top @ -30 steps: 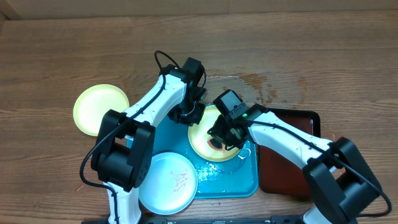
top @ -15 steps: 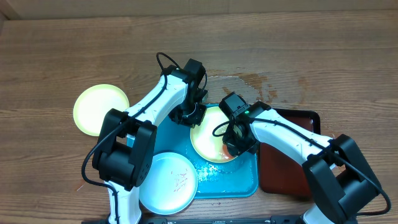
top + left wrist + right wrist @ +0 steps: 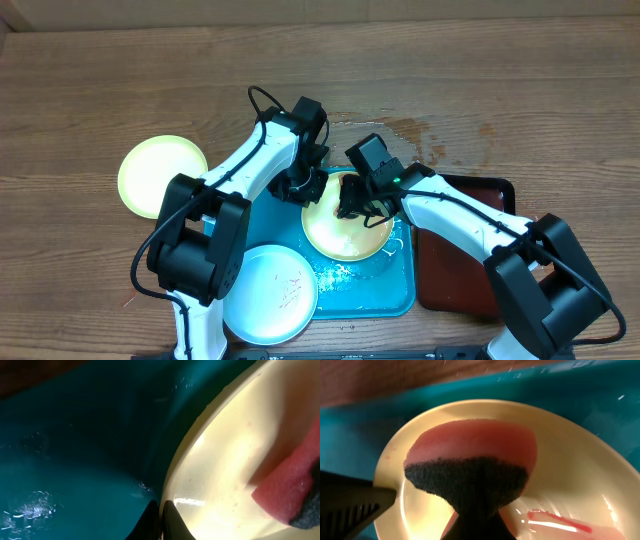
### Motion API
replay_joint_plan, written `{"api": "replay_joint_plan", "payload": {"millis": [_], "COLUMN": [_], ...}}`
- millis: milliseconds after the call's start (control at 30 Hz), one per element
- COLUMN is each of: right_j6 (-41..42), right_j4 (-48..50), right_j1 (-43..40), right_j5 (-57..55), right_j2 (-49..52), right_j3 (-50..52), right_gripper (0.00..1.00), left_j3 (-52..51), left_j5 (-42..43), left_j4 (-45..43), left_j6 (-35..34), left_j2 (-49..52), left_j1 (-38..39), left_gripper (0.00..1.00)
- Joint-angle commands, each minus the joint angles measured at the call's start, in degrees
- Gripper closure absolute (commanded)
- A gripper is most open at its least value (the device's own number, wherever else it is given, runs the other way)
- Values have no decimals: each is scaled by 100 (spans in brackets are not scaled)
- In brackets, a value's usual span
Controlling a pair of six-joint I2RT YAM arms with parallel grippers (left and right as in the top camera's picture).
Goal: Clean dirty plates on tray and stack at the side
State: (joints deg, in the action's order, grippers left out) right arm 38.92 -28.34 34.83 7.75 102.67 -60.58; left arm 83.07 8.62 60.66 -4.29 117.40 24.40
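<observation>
Scrubbing the yellow-rimmed plate (image 3: 345,238) on the turquoise tray (image 3: 388,292).
My left gripper (image 3: 306,186) is pinched tight on that plate's rim. My right gripper (image 3: 358,206) is squeezed closed around a pink sponge (image 3: 472,452) with a dark scouring face, pressed onto the plate. A second yellow plate (image 3: 160,176) lies on the table (image 3: 100,90) to the left, and a pale blue plate (image 3: 270,293) overlaps the tray's near-left corner.

Smeared yel. plate (image 3: 340,236) on blue tray (image 3: 386,287)

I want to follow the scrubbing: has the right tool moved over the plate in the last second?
Yes. The right tool, holding the sponge, has slid up-left across the yellow plate, away from the dark red tray.
</observation>
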Motion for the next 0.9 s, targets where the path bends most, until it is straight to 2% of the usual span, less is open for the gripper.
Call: {"api": "replay_joint_plan", "payload": {"millis": [0,333,433,700,867], "right_j6": [-258,-144,-140,291,-116], "right_j4": [-275,-2000,-1904,-927,-918], "right_j1": [-46,-337,-337,-348,-345], "right_j5": [278,-951,-929,-898,-798], "right_j2": [26,26,26,26,70], "right_j3": [-24,-17,-20,-22,-13], "right_gripper": [96,96,96,96,96], "left_j3": [-74,-74,-74,-74,-74], "left_j5": [44,44,46,46,48], "left_j4": [13,11,-9,-4,-7], "left_j6": [44,44,42,0,0], "left_j2": [33,33,33,33,35], "left_j1": [39,39,39,39,39], "left_gripper": [96,96,96,96,96]}}
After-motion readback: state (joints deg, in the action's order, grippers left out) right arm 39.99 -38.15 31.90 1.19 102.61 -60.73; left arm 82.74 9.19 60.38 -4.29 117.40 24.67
